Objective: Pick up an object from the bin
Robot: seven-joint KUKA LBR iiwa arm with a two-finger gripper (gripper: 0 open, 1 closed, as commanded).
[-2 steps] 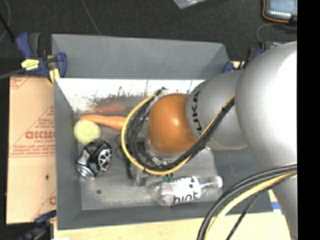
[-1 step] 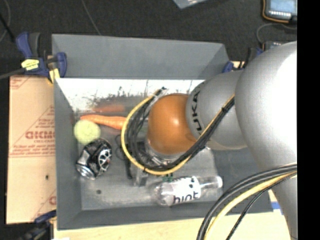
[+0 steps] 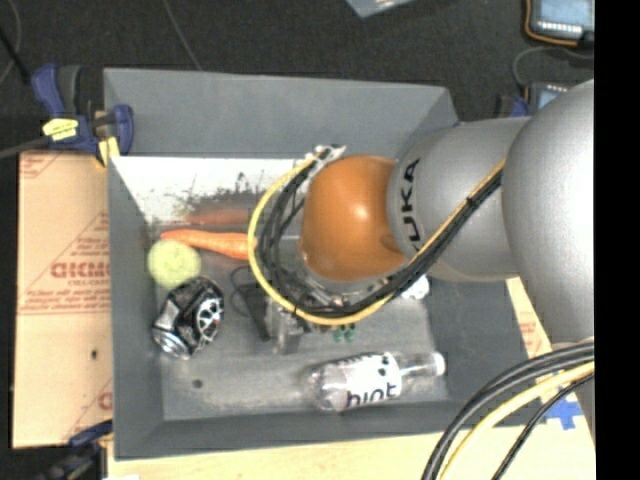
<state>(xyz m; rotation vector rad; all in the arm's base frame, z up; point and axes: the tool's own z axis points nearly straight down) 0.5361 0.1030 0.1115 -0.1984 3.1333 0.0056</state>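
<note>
Right end of carrot (image 3: pixel 205 240) behind orange cover (image 3: pixel 345 218)

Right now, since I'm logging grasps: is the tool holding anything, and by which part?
Cannot be told: the tool sits under the arm's orange cover, between the silver-and-black toy and the clear bottle, its grip hidden.

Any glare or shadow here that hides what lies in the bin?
Camera view: glare whitens the back wall of the bin and glints off the bottle and the orange wrist cover; the arm shadows the floor around the gripper; the carrot and ball lie evenly lit.
</note>
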